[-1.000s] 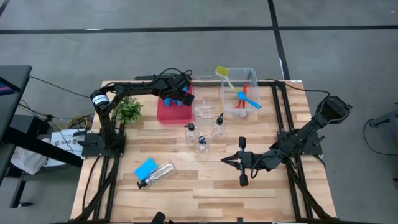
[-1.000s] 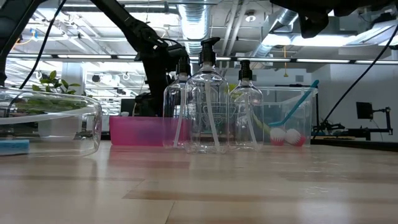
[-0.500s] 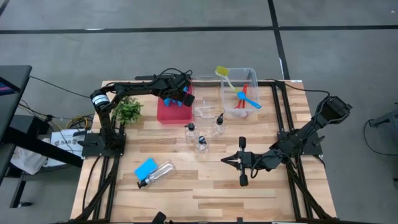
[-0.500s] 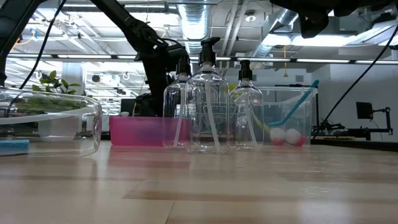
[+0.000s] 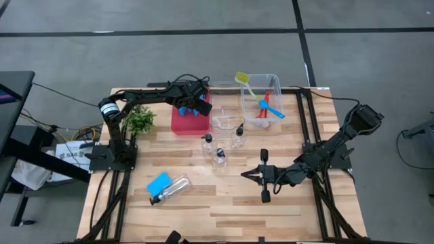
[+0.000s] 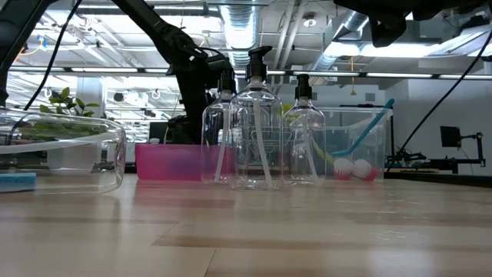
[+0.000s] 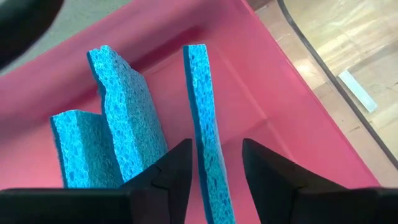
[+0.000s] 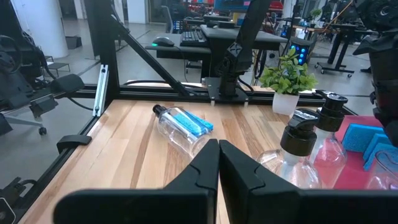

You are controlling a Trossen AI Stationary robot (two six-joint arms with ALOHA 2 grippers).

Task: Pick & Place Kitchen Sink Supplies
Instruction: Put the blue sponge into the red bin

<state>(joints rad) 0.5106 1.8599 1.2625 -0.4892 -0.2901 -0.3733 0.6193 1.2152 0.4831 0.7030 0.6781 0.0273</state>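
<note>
Left pincer (image 7: pixel 216 163) hangs over the red tray (image 5: pixel 182 120) at the far left of the surface (image 5: pixel 224 203), and you see its fingers standing apart on both sides of an upright blue sponge (image 7: pixel 207 143), no longer pressing it. Two more sponges (image 7: pixel 109 140) lean beside it in the tray. Right pincer (image 5: pixel 264 175) rests shut and empty at the near right of the surface.

You have one more flat sponge (image 5: pixel 159 182) lying near the left front, touching a fallen clear bottle (image 5: pixel 173 190). I judge it light, soft and easy to squash, so take it across its narrow width, near the middle, with a gentle close. The bottle looks smooth and may roll away if you push it.
</note>
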